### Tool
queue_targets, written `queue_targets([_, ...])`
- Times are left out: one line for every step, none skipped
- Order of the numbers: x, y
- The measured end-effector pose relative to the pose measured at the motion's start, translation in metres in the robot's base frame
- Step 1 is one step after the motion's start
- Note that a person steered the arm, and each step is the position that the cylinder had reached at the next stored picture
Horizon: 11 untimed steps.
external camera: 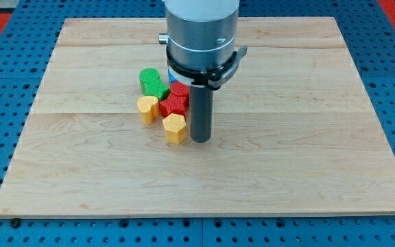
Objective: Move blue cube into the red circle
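My tip (200,140) stood on the wooden desk (286,137), with no hand on the arm to open or close. Just to the view's left of it sat a yellow block (175,127), nearly touching. Beyond lay red blocks (175,101), another yellow block (147,108) and a green block (153,82). A sliver of the blue cube (173,81) showed behind the red ones, mostly hidden by the arm.

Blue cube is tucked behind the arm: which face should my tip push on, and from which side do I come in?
Only a sliver of the blue cube shows, above the red block. My tip sits right of the yellow block. Probably circle to the top and push its upper face; shape hidden.
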State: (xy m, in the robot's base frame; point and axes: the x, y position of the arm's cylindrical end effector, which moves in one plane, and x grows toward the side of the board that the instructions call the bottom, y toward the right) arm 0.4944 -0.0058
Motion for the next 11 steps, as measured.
queue_targets([-0.007, -0.036])
queue_targets([0.002, -0.032])
queue_targets([0.006, 0.01])
queue_targets([-0.029, 0.112])
queue_targets([-0.116, 0.164])
queue_targets([-0.172, 0.151])
queue_targets([-0.195, 0.112])
queue_targets([-0.169, 0.059])
queue_targets([-0.153, 0.01])
queue_targets([-0.164, 0.004])
queue_targets([-0.169, -0.03])
